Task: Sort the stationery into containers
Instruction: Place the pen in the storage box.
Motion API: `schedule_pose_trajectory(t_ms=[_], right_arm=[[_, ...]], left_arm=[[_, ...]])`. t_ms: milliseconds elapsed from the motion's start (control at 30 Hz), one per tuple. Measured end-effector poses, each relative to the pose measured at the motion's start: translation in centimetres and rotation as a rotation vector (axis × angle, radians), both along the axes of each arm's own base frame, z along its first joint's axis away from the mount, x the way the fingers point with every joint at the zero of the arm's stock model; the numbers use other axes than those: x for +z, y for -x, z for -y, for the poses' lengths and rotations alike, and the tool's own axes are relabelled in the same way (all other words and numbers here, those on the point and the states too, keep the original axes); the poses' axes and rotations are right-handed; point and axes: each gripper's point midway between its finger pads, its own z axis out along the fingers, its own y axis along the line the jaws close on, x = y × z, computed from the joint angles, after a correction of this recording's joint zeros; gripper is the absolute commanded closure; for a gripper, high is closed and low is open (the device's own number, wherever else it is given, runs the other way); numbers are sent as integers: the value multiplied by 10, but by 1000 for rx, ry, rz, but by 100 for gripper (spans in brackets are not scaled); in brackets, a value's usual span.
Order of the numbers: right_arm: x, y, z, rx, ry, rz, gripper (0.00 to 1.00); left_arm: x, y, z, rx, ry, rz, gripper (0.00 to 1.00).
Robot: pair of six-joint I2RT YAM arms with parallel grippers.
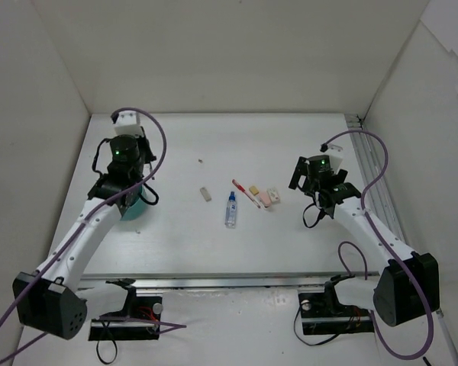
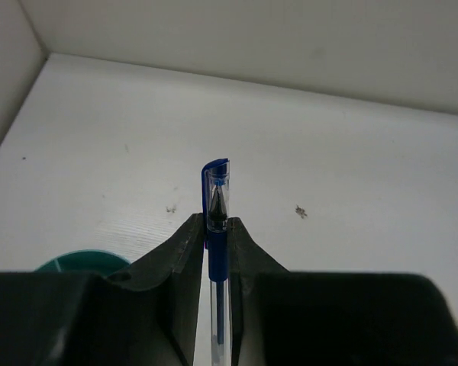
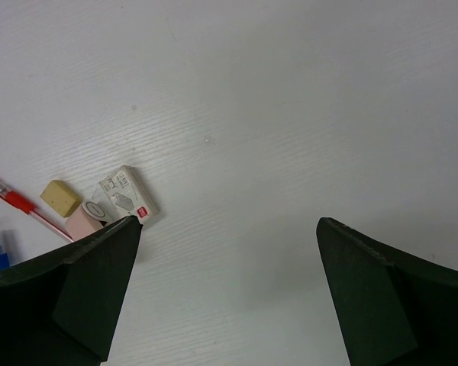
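Just above the round teal-green cup (image 2: 80,260), the left hand (image 2: 216,225) clamps a blue-capped clear pen (image 2: 216,187) lengthwise, cup lying lower-left; the right hand (image 3: 225,229) gapes empty.

Teal cup (image 1: 131,208) sat by the bench's left edge, blue pen (image 2: 216,229) held beside it. Tube (image 1: 230,209), red pen (image 1: 246,193), erasers (image 1: 265,197) lay mid-bench.

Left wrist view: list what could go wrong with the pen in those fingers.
1. The left gripper pinches the blue pen near its capped end, on a narrow contact, so the pen may pivot or slip during a move.
2. The teal cup shows only as a rim at the lower left, off to the side of the pen. If released now, the pen would probably land on the table.
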Motion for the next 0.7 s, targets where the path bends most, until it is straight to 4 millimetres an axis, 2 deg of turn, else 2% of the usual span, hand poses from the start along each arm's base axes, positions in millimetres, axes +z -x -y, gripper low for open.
schedule_pose_trajectory(t_ms=[100, 300, 400, 533, 700], right_arm=[[0, 0, -1, 8, -1, -2, 2], [-1, 0, -2, 23, 1, -5, 2], [-1, 0, -2, 27, 4, -6, 2], [-1, 0, -2, 28, 4, -7, 2], [0, 1, -3, 32, 0, -4, 2]], left_arm=[[-1, 13, -33, 89, -3, 65, 100], [-35, 17, -90, 242, -64, 34, 100], [-35, 18, -117, 323, -73, 46, 100], [-24, 15, -143, 396, -67, 97, 100], [-27, 7, -153, 424, -64, 115, 100]])
